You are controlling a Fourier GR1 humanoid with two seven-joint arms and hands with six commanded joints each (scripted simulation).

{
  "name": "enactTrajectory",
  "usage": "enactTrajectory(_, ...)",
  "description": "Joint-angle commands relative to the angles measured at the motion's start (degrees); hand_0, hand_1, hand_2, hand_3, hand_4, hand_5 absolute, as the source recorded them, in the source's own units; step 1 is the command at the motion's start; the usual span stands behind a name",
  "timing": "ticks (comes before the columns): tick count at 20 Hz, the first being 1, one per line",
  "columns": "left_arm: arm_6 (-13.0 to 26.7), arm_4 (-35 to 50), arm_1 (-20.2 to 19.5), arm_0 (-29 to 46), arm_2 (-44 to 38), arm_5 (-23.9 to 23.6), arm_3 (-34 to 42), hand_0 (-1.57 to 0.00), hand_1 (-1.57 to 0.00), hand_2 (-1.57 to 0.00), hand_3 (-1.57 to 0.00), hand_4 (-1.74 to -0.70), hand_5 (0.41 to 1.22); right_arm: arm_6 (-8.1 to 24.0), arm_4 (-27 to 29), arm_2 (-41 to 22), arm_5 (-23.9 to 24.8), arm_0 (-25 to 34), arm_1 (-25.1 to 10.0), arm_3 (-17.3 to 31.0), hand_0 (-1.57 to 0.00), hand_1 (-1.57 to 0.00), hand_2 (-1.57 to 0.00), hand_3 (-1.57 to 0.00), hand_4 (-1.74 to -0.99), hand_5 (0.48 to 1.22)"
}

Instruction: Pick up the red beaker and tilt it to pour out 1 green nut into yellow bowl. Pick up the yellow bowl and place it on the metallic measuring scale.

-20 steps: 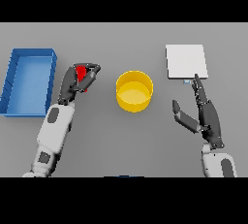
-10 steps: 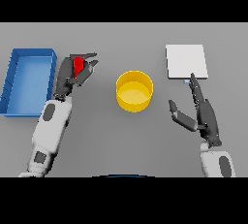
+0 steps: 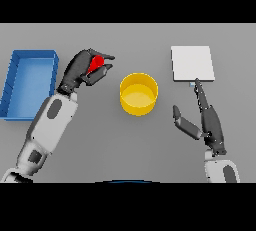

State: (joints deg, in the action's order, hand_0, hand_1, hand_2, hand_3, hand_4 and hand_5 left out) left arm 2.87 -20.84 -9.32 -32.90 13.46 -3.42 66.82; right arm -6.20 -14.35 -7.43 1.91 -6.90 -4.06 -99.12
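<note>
Blue tray (image 3: 26,82) is seen at 9 o'clock on grey table (image 3: 125,145). Red beaker (image 3: 95,64) is gripped in curled fingers of left hand (image 3: 82,69), at 9 o'clock of yellow bowl (image 3: 138,93). Metallic scale (image 3: 192,63) lies at 2 o'clock of bowl. Right hand (image 3: 205,121) is held at 4 o'clock, fingers straight, nothing grasped

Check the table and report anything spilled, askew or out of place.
Nothing stands out. The left hand holds the red beaker beside the blue bin; the yellow bowl sits upright, the scale lies flat, and no spill shows.
</note>
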Motion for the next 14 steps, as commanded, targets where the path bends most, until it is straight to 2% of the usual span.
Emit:
enactTrajectory(1,0.52,-0.05,-0.38,-0.85,0.16,0.25,-0.29,-1.56,-1.56,-1.56,-1.56,-1.73,1.113,1.63,0.53,0.57,-0.23,0.89,-0.33,0.33,0.00,0.00,0.00,0.00,-1.243,0.710)
enactTrajectory(4,2.39,-6.54,-2.54,-4.50,5.97,1.16,-2.54,-1.57,-1.57,-1.57,-1.57,-1.74,1.112,0.91,0.63,0.64,-0.56,0.76,-0.77,0.21,0.00,0.00,0.00,0.00,-1.254,0.717)
enactTrajectory(7,1.38,-14.24,-5.73,-8.83,12.89,2.90,-4.55,-1.57,-1.57,-1.57,-1.57,-1.74,1.134,0.39,1.47,0.56,-1.13,0.46,-0.46,0.08,0.00,0.00,0.00,0.00,-1.267,0.720)
enactTrajectory(10,2.55,-20.36,-6.25,-14.08,18.16,4.19,-8.70,-1.57,-1.57,-1.57,-1.57,-1.74,1.177,0.60,1.50,0.81,-1.10,0.73,-0.57,0.44,0.00,0.00,0.00,0.00,-1.268,0.722)
enactTrajectory(12,0.98,-22.93,-6.79,-17.40,21.50,6.72,-10.56,-1.57,-1.57,-1.57,-1.57,-1.74,1.193,-0.13,1.91,0.99,-1.03,0.46,-0.39,0.09,0.00,0.00,0.00,0.00,-1.264,0.717)
enactTrajectory(14,-0.18,-25.61,-7.58,-20.34,24.79,9.33,-12.40,-1.57,-1.57,-1.57,-1.57,-1.65,1.203,-0.11,1.89,1.08,-0.73,0.73,-0.04,0.93,0.00,0.00,0.00,0.00,-1.262,0.705)
